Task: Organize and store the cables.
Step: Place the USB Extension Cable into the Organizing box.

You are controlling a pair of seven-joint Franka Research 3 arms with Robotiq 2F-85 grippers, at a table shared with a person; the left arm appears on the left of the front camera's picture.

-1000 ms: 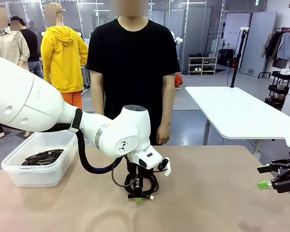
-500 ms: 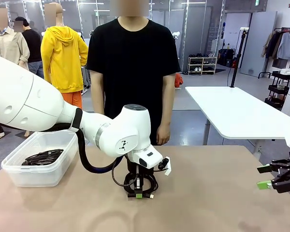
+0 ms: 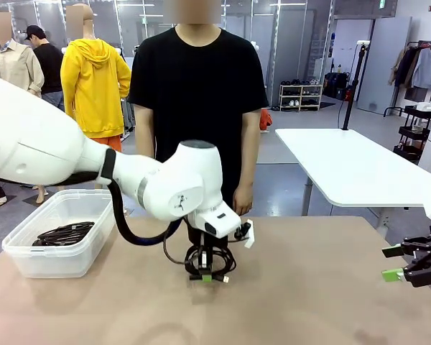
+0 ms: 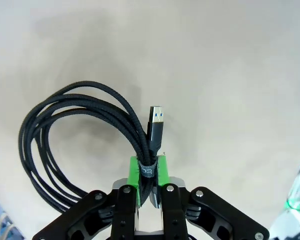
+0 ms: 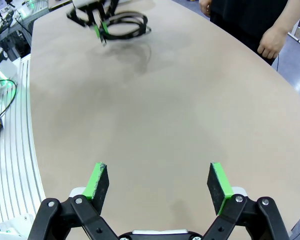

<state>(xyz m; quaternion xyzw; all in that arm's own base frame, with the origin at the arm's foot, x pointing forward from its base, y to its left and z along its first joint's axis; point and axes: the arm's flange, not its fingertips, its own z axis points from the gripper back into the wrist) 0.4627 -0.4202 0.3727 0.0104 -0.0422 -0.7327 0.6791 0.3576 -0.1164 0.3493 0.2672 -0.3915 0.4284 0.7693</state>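
L claw now clamped on coiled cable & lifted off counter at center frame, R claw apart at right edge — next likely bin, left.

You'll find no text, label or number you can read; a green ceiling sign is too small.

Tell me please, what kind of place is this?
Probably a robot test lab in a large open hall. A white robot arm works at a brown table while a person stands watching, and a shoe rack and clothes rack stand behind.
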